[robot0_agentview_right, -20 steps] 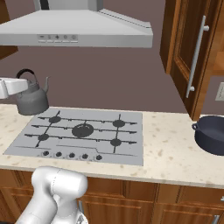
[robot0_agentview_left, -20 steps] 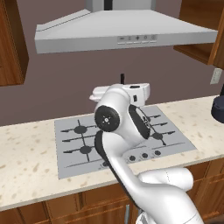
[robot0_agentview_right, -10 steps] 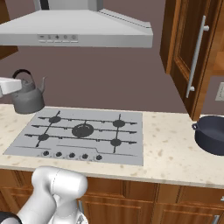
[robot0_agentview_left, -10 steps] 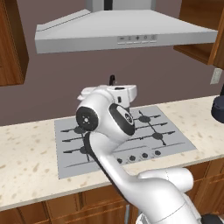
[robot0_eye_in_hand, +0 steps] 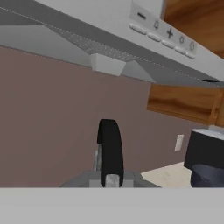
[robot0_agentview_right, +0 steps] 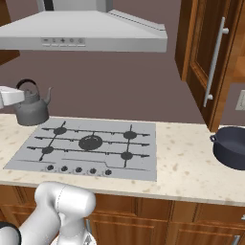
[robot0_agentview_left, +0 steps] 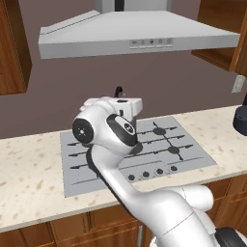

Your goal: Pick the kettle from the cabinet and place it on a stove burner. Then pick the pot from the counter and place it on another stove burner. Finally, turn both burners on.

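Kettle [robot0_agentview_right: 31,108] carried by its arched handle, gripper [robot0_eye_in_hand: 109,177] fingers clamped on it, hovering over cooktop's [robot0_agentview_right: 28,155] left-middle part; next likely: lower onto a burner [robot0_agentview_right: 60,130].

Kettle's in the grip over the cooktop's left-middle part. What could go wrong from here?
1. The kettle hangs by its arched handle from the shut gripper, over the cooktop's left-middle part; set down here, it might not land squarely on a burner.
2. The handle grip is narrow, so the kettle may swing or tilt on the way.
3. The arm blocks much of the left base view, making burner alignment harder to judge.
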### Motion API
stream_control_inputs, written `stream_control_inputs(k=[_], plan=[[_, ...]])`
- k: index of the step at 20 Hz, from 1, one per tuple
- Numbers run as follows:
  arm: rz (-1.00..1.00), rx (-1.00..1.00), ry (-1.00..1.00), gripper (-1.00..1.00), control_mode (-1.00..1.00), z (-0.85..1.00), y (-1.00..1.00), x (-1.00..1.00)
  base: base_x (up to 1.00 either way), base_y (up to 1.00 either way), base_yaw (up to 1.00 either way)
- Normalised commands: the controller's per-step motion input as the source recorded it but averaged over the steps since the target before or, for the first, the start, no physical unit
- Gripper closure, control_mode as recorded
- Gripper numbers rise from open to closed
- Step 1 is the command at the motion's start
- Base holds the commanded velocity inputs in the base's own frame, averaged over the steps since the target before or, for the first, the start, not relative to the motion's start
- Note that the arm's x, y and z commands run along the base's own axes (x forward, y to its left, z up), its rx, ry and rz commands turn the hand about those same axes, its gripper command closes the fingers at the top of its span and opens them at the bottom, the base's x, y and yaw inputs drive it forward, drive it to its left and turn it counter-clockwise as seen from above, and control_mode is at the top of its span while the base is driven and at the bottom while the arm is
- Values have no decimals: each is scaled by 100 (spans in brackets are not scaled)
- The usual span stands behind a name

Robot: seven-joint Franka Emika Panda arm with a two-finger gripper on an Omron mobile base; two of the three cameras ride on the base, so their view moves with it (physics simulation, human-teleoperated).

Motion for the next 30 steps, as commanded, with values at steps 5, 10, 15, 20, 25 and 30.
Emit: stream_control_inputs(k=[5, 10, 15, 20, 25, 30], plan=[[-1, 0, 0, 100, -100, -9, 0, 8, 0, 0, 0], [0, 0, 0, 100, -100, -14, -1, 12, 0, 0, 0], [0, 1, 0, 100, -100, -21, 0, 21, 0, 0, 0], [0, 1, -1, 100, -100, -21, 0, 21, 0, 0, 0], [-3, 0, -2, 100, -100, -21, 4, 21, 0, 0, 0], [-2, 0, -4, 100, -100, -27, 5, 17, 0, 0, 0]])
